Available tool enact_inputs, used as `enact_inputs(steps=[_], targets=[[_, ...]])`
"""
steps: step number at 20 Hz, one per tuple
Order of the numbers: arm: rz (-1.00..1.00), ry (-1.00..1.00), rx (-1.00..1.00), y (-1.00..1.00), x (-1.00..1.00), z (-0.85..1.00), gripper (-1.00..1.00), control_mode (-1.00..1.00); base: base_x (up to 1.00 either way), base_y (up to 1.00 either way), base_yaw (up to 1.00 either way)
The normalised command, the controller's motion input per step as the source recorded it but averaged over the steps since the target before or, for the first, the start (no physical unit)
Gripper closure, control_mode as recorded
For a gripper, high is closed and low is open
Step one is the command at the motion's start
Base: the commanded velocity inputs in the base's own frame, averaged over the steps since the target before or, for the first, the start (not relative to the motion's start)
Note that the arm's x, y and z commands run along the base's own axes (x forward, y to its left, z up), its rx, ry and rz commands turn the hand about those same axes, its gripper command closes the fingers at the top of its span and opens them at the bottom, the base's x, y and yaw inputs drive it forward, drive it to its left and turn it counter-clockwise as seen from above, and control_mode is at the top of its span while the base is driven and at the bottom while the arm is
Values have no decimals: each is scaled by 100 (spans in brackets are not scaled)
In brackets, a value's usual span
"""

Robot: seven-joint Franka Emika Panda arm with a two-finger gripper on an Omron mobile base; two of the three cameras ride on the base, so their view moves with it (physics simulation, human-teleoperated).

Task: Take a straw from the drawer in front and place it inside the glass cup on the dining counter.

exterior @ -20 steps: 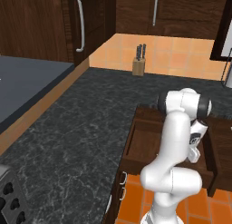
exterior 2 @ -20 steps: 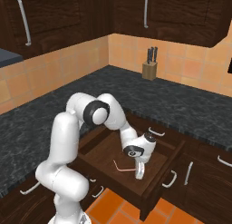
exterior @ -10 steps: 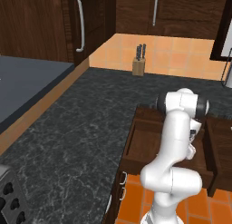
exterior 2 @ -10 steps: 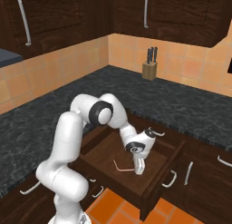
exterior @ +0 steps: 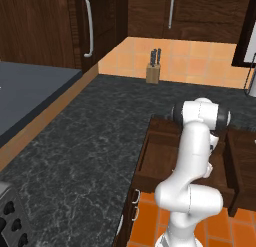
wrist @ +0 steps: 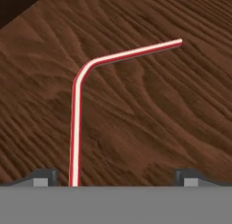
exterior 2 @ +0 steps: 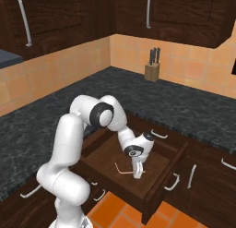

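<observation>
the straw [wrist: 74,123] lies flat on the wooden floor of the open drawer [exterior 2: 159,165], and the pincer [exterior 2: 137,171] hangs directly over it, pointing down, with its jaws spread wide and nothing between them. in the hand view the straw's long shaft runs up from the bottom edge just inside one fingertip [wrist: 43,177], well off toward that side of the gap, not centred; the other fingertip stands far across the bare wood. the shaft's long axis runs across the line between the two tips, so the jaws look set to close across it, but the straw sits near one finger, so a small sideways shift would likely centre it before closing. beyond the bend, the short tip angles away toward the far side of the view. in the right base view the straw [exterior 2: 120,169] shows as a thin line on the drawer floor, reaching out from under the pincer toward the arm's base.

the drawer floor is smooth grained wood, with no other item seen on it. around it runs a black speckled bench [exterior 2: 193,105] with a knife block [exterior 2: 152,70] at the tiled wall and dark cabinet doors [exterior 2: 175,15] above.
</observation>
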Motion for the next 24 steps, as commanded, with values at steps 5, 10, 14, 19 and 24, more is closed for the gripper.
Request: enact_inputs(steps=[5,10,14,19,24], targets=[[0,0,0,0,-23,-20,-100,-100,0,0,0],[0,1,0,4,-1,-31,-100,-100,0,0,0],[0,4,0,14,0,-44,-100,-100,0,0,0],[0,7,-3,24,0,-57,-100,-100,0,0,0],[0,5,-6,29,0,-52,100,-100,0,0,0]])
